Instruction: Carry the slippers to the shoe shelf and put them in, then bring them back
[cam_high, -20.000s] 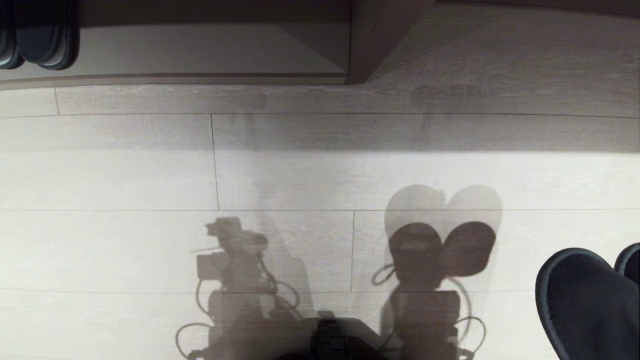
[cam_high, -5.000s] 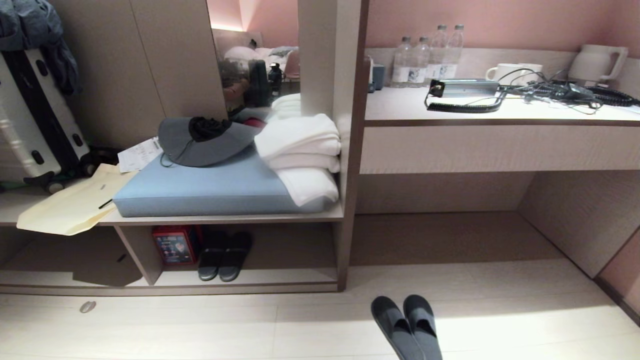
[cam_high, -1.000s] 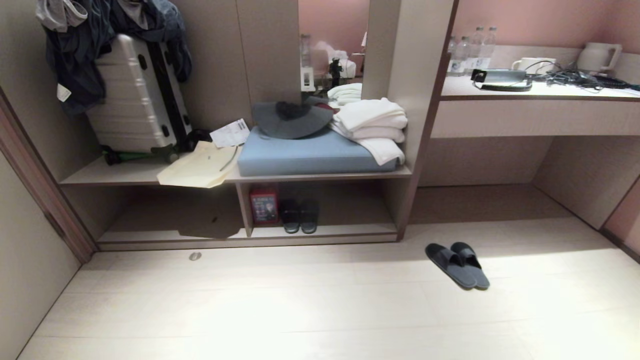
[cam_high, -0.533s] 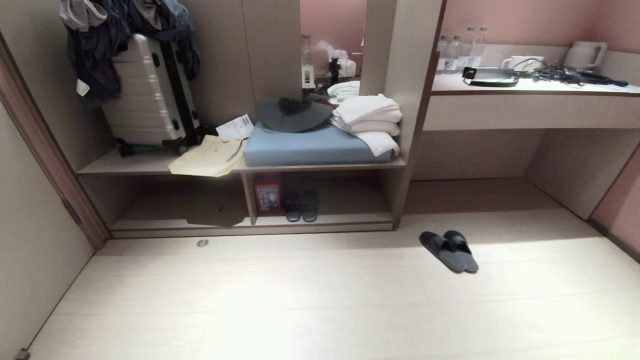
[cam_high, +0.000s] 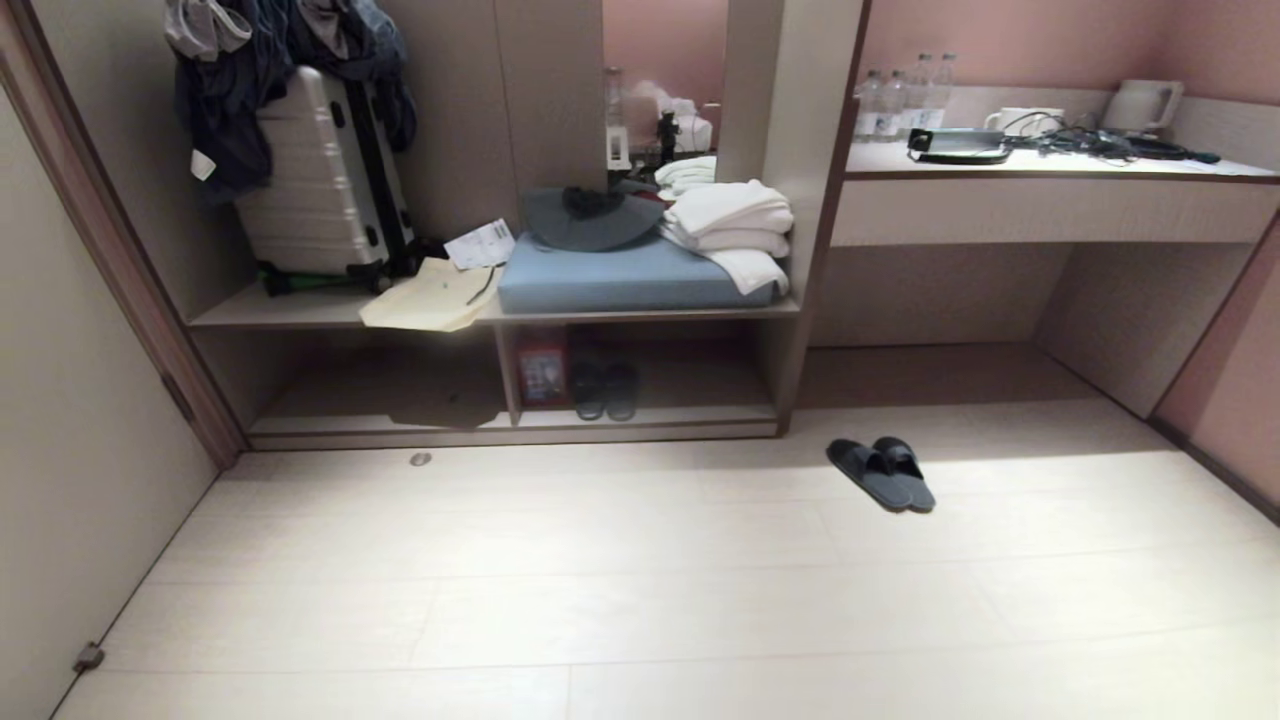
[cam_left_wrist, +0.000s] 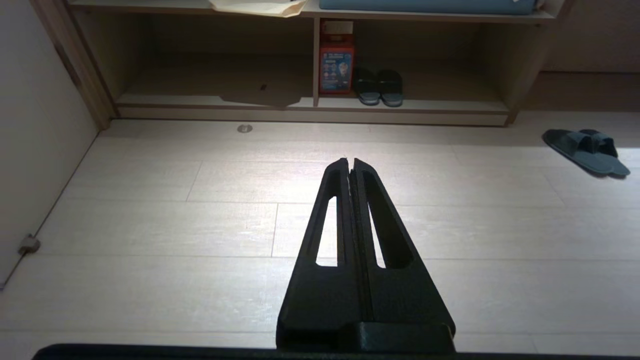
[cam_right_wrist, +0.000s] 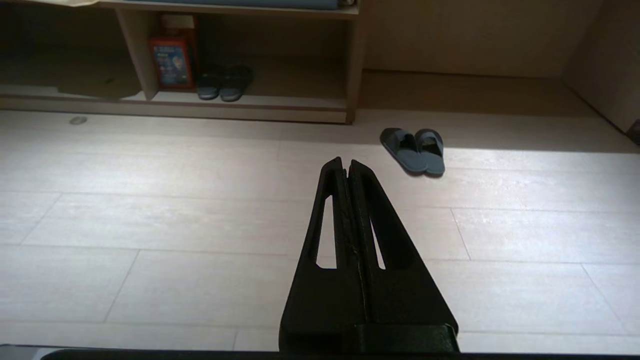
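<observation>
slippers (cam_right_wrist: 413, 150) on floor, well ahead of right gripper (cam_right_wrist: 346, 162), clamped empty

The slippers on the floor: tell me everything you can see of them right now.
The slippers are a dark grey-blue pair of open-backed slides with wide bands, soft-looking. They lie flat on the pale floor, side by side and touching, toes toward the furniture, angled slightly. They sit just outside the shoe shelf, off its right end, at the edge of a bright patch of light. Nothing else touches them; neither gripper is near.
</observation>
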